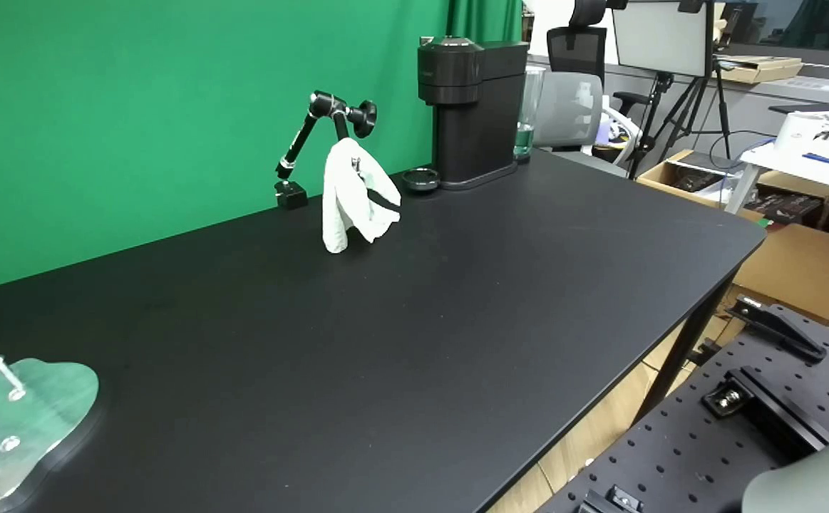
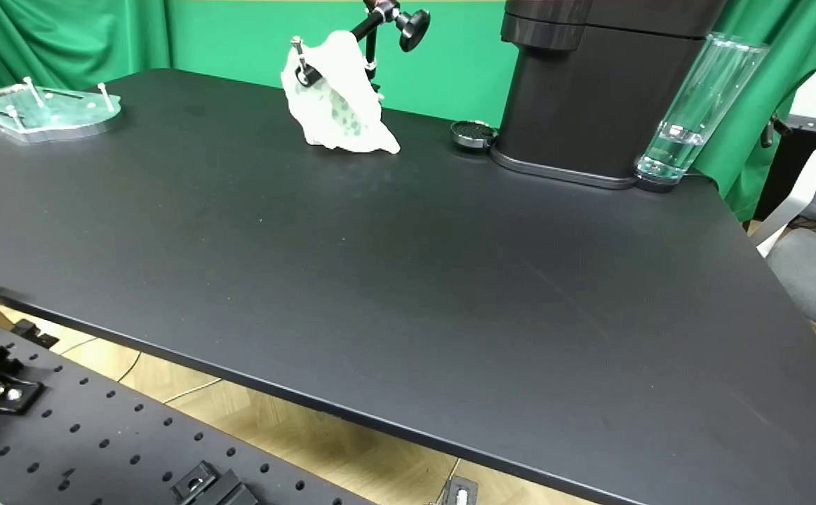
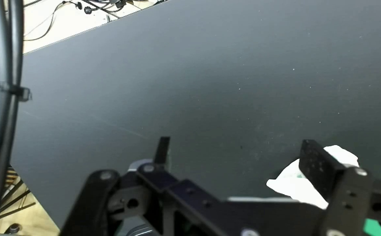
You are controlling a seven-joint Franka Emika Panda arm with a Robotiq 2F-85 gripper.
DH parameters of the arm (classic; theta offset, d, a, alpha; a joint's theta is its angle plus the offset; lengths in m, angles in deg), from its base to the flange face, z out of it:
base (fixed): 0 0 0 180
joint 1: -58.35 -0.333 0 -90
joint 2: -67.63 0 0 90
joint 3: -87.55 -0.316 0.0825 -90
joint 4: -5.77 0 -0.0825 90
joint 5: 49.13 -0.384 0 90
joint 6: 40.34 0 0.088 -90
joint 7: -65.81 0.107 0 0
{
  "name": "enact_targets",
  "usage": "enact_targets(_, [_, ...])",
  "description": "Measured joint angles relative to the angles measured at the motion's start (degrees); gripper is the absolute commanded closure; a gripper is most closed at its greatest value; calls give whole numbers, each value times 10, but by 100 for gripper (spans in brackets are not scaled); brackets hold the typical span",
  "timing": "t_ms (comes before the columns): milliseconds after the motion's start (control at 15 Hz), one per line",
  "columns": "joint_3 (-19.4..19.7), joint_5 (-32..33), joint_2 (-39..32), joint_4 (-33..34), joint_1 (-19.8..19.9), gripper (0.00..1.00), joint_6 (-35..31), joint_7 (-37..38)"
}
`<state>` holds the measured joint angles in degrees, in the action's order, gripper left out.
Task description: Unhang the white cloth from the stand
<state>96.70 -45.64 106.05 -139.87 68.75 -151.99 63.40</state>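
From the stand [image 1: 323,107], the white cloth [image 1: 346,187] hangs downward, long axis near vertical, the tool [image 3: 237,150] spread wide.

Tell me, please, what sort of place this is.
Probably a robotics lab: a perforated plate beside the black table, a green backdrop and a stand-mounted panel suggest it.

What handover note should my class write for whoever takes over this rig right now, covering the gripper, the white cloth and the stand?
Gripper: open and empty, clear of the cloth.
White cloth: draped on the black stand, near the green backdrop.
Done: no unhanging yet.
Left: grip the cloth, then lift it off the stand, probably gently, in case it snags.
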Motion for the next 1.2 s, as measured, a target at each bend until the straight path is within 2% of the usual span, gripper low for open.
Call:
enact_targets(133, [0,0,-2,-1,0,0,-15,0])
enact_targets(400, [0,-2,-37,-2,-10,0,-115,-22])
enact_targets(733, [-11,-9,-120,8,-69,0,-214,-80])
enact_targets(1000, [-33,-8,-182,27,-115,0,-239,-148])
enact_targets(1200, [-38,3,-223,56,-129,0,-226,-218])
